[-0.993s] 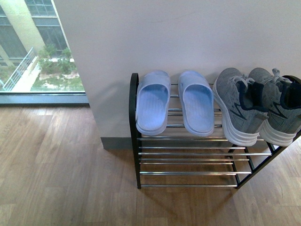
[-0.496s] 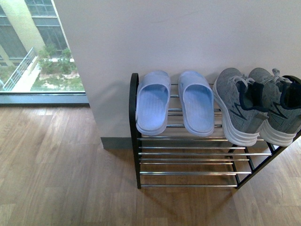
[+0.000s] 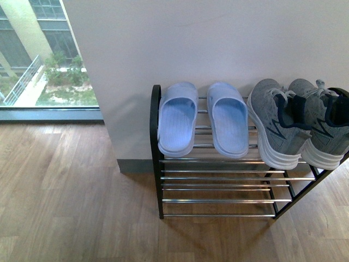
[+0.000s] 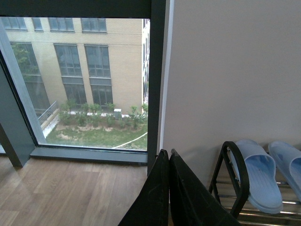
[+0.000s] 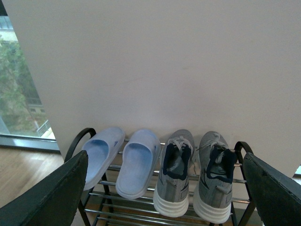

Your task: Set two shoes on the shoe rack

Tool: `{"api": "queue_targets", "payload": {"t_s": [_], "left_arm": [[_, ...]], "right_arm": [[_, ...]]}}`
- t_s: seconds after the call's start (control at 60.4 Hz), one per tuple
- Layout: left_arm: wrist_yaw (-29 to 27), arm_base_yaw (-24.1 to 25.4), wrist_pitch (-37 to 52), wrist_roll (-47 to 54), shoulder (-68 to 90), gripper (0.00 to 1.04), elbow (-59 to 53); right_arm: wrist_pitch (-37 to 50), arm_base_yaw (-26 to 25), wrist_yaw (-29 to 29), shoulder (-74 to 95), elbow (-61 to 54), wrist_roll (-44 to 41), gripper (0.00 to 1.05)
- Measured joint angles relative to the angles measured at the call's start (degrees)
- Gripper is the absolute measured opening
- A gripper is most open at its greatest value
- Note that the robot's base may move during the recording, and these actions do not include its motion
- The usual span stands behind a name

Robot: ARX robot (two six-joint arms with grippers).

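Observation:
Two grey knit sneakers (image 3: 278, 128) (image 3: 327, 128) with white soles sit side by side on the top tier of the shoe rack (image 3: 218, 180), at its right half. In the right wrist view the same sneakers (image 5: 173, 172) (image 5: 214, 176) rest heels outward on the shoe rack (image 5: 141, 205). My right gripper (image 5: 164, 188) is open, its fingers wide apart, back from the rack and holding nothing. Off to the rack's left side, my left gripper (image 4: 168, 153) is shut and empty. Neither gripper appears in the front view.
Two pale blue slides (image 3: 177, 123) (image 3: 228, 124) fill the left half of the top tier. The rack stands against a white wall (image 3: 218, 43). A floor-level window (image 3: 38, 60) is at the far left. Wooden floor (image 3: 71, 202) spreads in front.

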Motion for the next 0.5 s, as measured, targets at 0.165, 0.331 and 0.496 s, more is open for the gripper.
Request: {"api": "queue_targets", "payload": {"t_s": [0.165, 0.331, 0.496], "left_arm": [[0.0, 0.0, 0.0, 0.0, 0.0, 0.20, 0.0], [0.0, 0.0, 0.0, 0.0, 0.0, 0.46, 0.0], [-0.2, 0.0, 0.0, 0.0, 0.0, 0.84, 0.0]], "right_arm": [[0.0, 0.0, 0.0, 0.0, 0.0, 0.0, 0.95], [0.0, 0.0, 0.0, 0.0, 0.0, 0.0, 0.95], [0.0, 0.0, -0.1, 0.0, 0.0, 0.0, 0.95]]}}
